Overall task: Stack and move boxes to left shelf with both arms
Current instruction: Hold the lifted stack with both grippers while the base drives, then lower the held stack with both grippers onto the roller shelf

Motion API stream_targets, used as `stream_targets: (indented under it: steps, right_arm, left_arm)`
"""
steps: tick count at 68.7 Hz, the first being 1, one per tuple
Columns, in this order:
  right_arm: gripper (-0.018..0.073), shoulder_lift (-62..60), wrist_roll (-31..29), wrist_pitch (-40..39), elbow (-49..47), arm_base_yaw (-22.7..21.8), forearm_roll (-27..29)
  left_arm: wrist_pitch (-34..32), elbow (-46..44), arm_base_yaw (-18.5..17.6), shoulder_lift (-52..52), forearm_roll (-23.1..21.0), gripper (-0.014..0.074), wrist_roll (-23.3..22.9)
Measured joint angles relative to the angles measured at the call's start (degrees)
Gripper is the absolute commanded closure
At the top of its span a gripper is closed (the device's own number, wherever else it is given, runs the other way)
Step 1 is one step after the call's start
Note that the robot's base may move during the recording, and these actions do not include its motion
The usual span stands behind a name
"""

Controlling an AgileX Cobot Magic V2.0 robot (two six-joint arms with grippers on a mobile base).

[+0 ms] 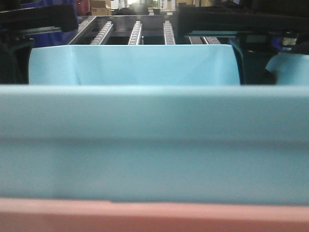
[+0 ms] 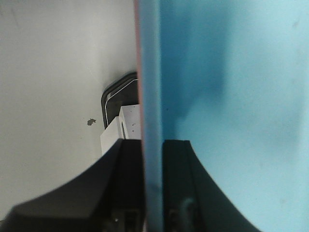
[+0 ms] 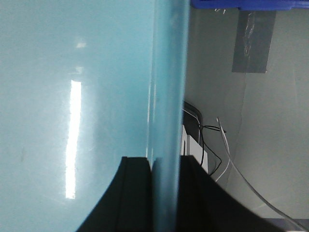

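My left claw [image 2: 153, 193] was clamped on side wall of blue box [image 1: 154, 145], one finger [image 2: 120, 188] outside, other inside. Right claw [image 3: 166, 193] gripped opposite wall same way. Blue box sat nested in pink box [image 1: 154, 217] (only pink rim showed below it). Stack filled front view, close before left shelf [image 1: 135, 31], roller rails beyond far rim.
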Motion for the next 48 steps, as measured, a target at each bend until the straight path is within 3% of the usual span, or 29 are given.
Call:
stream_targets:
  steps: [48]
  right_arm:
    - [0.0503,0.0,0.0,-0.3,0.0,0.0,-0.3]
  left_arm:
    - [0.3,0.0,0.0,0.0,-1.3,0.0606,-1.5]
